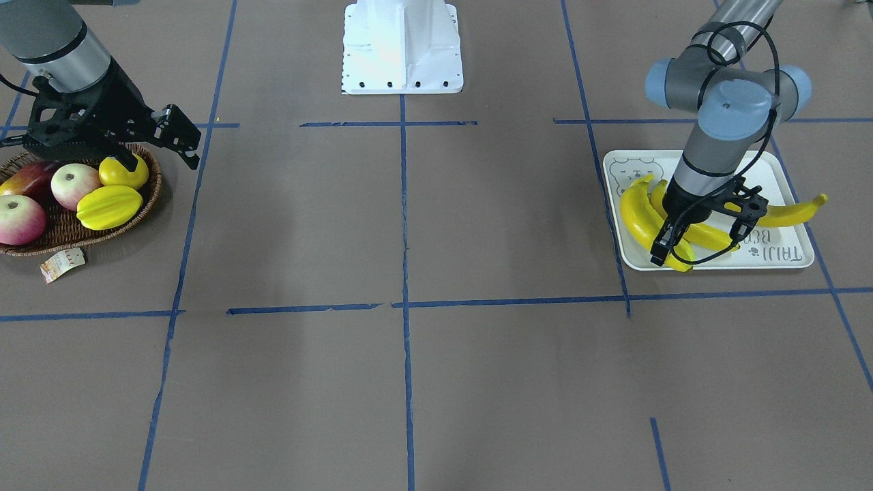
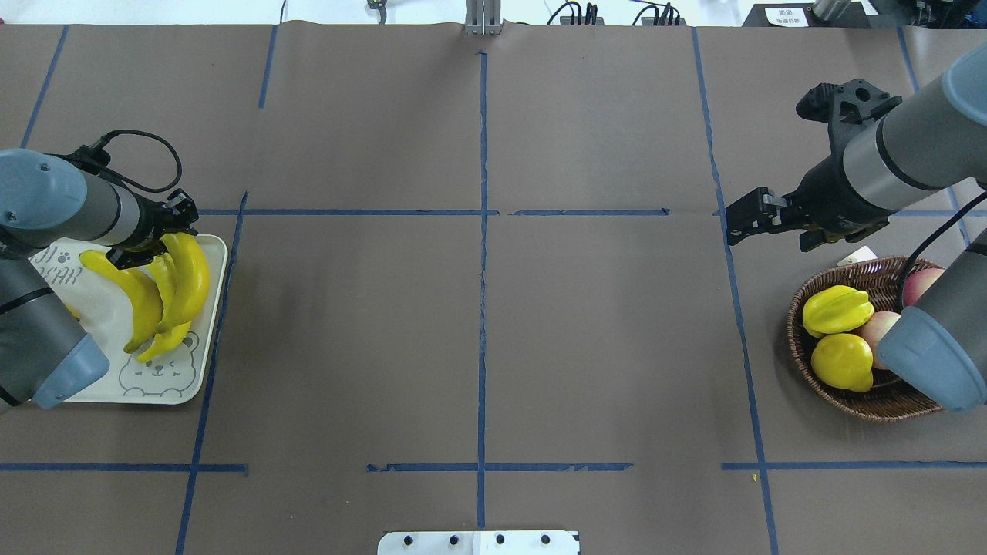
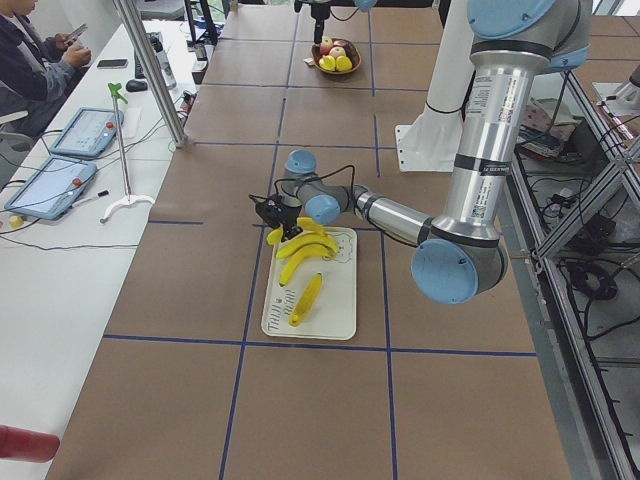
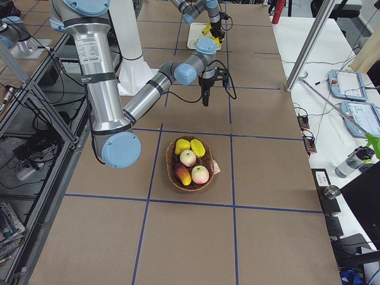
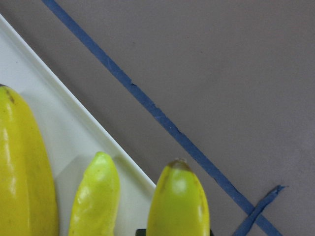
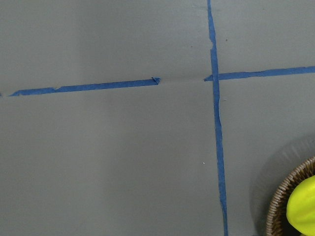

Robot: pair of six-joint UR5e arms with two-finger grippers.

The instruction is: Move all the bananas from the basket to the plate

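Several yellow bananas lie on the off-white bear plate, also seen from overhead on the plate. One banana pokes over the plate's edge. My left gripper hangs low over the bananas with its fingers spread to either side of one banana; it is partly shut, gripping that banana. My right gripper is open and empty above the table beside the wicker basket. No banana shows in the basket.
The basket holds a ridged star fruit, a round yellow lemon-like fruit, apples and a reddish mango. A paper tag lies by the basket. The robot's white base stands at the table's edge.
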